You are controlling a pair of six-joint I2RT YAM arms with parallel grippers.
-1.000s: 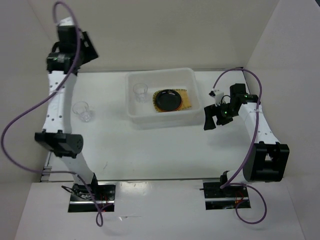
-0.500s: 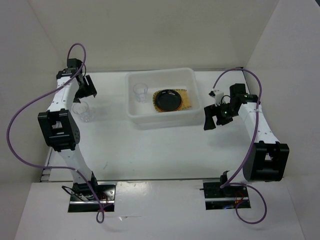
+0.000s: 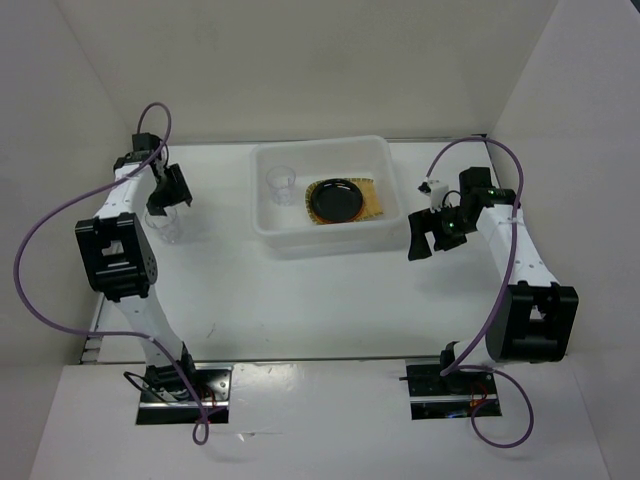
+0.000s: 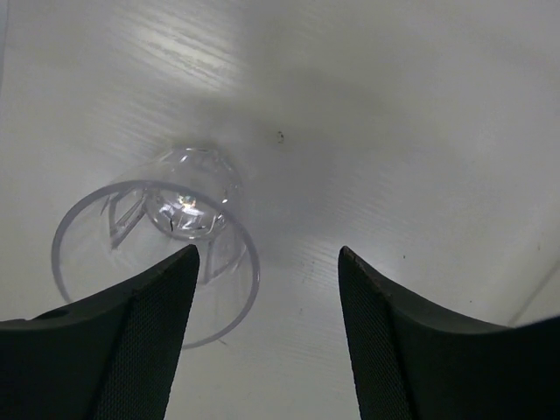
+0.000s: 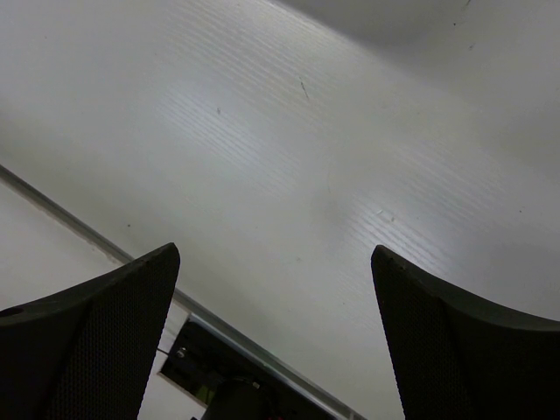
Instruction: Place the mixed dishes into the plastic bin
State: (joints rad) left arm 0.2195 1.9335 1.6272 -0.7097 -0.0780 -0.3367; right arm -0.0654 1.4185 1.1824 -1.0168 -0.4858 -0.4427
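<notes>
The plastic bin (image 3: 322, 241) stands at the back centre of the table. Inside it are a clear glass cup (image 3: 281, 184), a black plate (image 3: 336, 199) and a tan woven tray (image 3: 376, 201) under the plate. Another clear glass cup (image 3: 168, 229) (image 4: 186, 187) stands upright on the table left of the bin. My left gripper (image 3: 167, 192) (image 4: 267, 254) hovers open just above and behind it; the cup lies toward the left finger's side, partly between the fingers. My right gripper (image 3: 424, 233) (image 5: 274, 254) is open and empty beside the bin's right end.
White walls close in the table on the left, back and right. The right arm's base mount (image 5: 227, 385) shows past the table's near edge in the right wrist view. The left arm's purple cable (image 3: 40, 240) loops out over the left side.
The left arm has swung down from high at the back wall to just over the cup on the table. The right arm has not moved.
</notes>
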